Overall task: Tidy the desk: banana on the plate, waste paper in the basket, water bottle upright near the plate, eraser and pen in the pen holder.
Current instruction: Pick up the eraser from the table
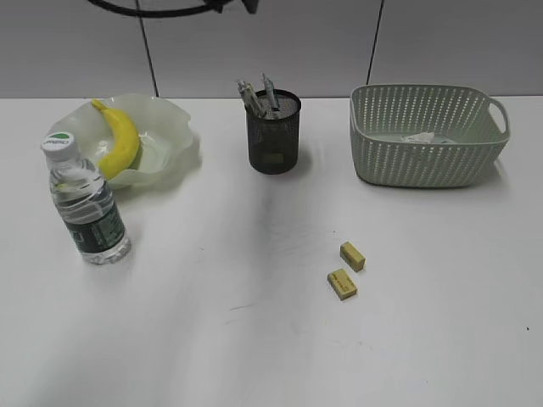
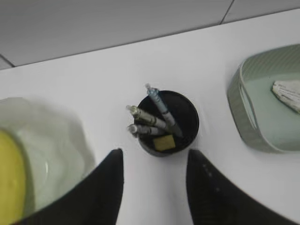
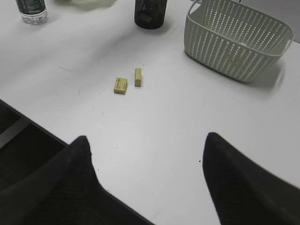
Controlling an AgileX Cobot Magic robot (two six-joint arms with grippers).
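The banana (image 1: 120, 136) lies in the pale green plate (image 1: 174, 140) at the back left. The water bottle (image 1: 85, 203) stands upright in front of the plate. The black mesh pen holder (image 1: 273, 136) holds three pens (image 2: 159, 112) and a yellow eraser (image 2: 164, 143). Two more yellow erasers (image 1: 352, 256) (image 1: 342, 284) lie on the desk (image 1: 212, 322). The waste paper (image 1: 418, 136) lies in the basket (image 1: 424, 157). My left gripper (image 2: 154, 161) is open and empty, high above the pen holder. My right gripper (image 3: 146, 138) is open and empty over the desk's front, with the erasers (image 3: 120, 86) (image 3: 138, 77) ahead of it.
In the right wrist view the basket (image 3: 234, 42) stands far right, the pen holder (image 3: 150, 14) and the bottle (image 3: 32, 11) at the top edge. The desk's front edge and a dark frame (image 3: 23, 145) show at lower left. A grey wall runs behind the desk.
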